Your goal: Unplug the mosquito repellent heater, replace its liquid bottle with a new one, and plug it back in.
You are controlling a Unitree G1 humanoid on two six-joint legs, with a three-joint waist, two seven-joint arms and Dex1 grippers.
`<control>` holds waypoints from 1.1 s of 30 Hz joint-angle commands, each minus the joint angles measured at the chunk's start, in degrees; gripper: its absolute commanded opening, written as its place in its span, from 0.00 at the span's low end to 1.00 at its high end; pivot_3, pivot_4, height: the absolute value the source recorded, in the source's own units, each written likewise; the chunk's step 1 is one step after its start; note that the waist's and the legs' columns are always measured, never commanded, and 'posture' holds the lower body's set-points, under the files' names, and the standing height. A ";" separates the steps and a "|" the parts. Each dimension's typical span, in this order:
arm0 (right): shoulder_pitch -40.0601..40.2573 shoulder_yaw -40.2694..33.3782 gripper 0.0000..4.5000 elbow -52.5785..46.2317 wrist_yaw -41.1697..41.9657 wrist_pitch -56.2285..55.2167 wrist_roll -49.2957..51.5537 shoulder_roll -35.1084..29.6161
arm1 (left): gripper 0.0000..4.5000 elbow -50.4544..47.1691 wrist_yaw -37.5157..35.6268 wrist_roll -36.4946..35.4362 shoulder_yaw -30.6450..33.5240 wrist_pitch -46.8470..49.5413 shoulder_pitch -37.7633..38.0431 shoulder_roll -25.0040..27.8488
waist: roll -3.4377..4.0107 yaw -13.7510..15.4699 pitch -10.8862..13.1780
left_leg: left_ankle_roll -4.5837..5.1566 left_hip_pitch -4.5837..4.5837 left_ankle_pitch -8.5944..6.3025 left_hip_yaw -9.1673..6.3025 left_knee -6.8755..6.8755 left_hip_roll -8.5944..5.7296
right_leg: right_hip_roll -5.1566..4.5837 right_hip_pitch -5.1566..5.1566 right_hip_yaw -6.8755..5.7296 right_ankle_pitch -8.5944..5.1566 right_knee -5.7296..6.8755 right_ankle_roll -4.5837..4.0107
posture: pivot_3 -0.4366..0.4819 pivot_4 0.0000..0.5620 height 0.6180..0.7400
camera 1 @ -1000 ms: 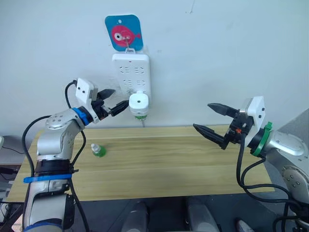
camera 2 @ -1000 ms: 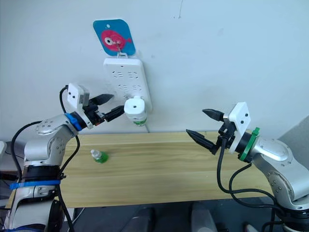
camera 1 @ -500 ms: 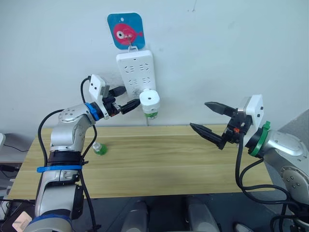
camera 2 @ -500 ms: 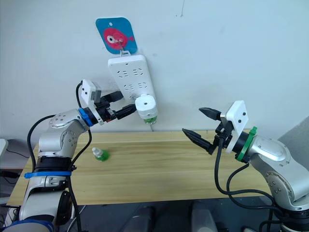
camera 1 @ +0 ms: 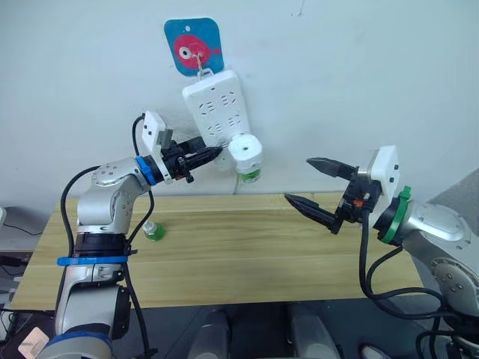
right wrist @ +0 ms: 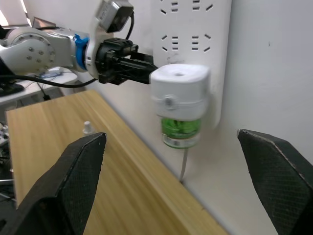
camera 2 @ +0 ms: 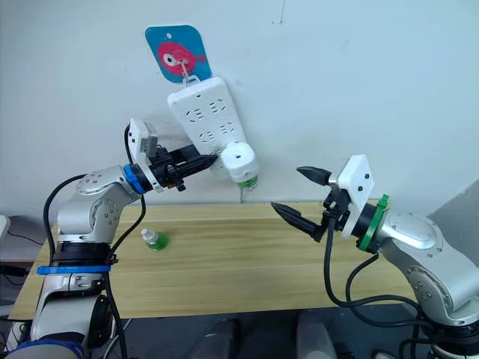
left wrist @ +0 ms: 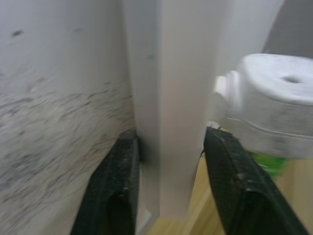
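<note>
The white mosquito repellent heater [camera 1: 245, 150] is plugged into the lower end of a white power strip [camera 1: 213, 105] on the wall. Its liquid bottle [camera 1: 251, 176], green, is screwed in underneath. My left gripper [camera 1: 213, 153] is shut on the strip's lower edge, just left of the heater. In the left wrist view one finger [left wrist: 117, 186] presses on each side of the strip [left wrist: 176, 98]. My right gripper [camera 1: 298, 179] stands open to the right of the heater, pointing at it and apart from it. A small green bottle [camera 1: 153, 231] with a white cap stands on the table.
The strip hangs tilted from a blue hook plate with a pink fish [camera 1: 193, 47], its lower end swung to the right. The wooden table [camera 1: 262, 254] runs along the wall below both arms. A thin cable [right wrist: 183, 164] drops from the strip behind the table.
My left gripper has moved right from beside the heater to the strip and closed on its lower edge. The strip's lower end has swung right. My right gripper has edged left.
</note>
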 commanded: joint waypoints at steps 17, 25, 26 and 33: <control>-15.75 20.31 1.00 5.65 -25.07 10.13 -23.70 21.18 | 0.29 -11.84 5.72 -2.23 -0.23 4.23 5.08 -1.76 | 0.00 -0.03 0.00 | 0.00 -0.04 -0.01 -0.01 -0.03 -0.02 | -0.02 -0.07 0.01 0.02 -0.04 -0.03 | 0.34 0.39 1.00; -17.77 19.64 0.79 10.68 -26.86 8.99 -28.88 27.66 | 0.29 -12.91 7.03 -2.32 -0.35 4.56 5.88 -2.29 | 0.01 -0.10 0.00 | 0.00 -0.04 -0.01 0.00 -0.03 -0.02 | -0.02 -0.10 0.02 0.03 -0.01 -0.06 | 0.34 0.39 1.00; -17.60 19.64 0.71 10.37 -26.56 9.27 -29.22 27.77 | 0.29 -12.75 7.20 -2.03 -0.45 4.36 5.89 -2.39 | 0.01 -0.10 0.00 | -0.01 -0.04 0.00 0.00 -0.03 -0.02 | -0.02 -0.10 0.01 0.04 -0.02 -0.06 | 0.34 0.39 1.00; -15.71 15.87 0.66 0.42 -23.38 17.99 -25.76 26.44 | 0.29 -10.62 9.72 2.00 -1.70 0.86 6.19 -2.41 | 0.00 0.39 0.00 | 0.00 -0.07 -0.01 -0.05 -0.03 -0.04 | -0.02 -0.09 -0.03 0.05 -0.04 -0.08 | 0.33 0.39 1.00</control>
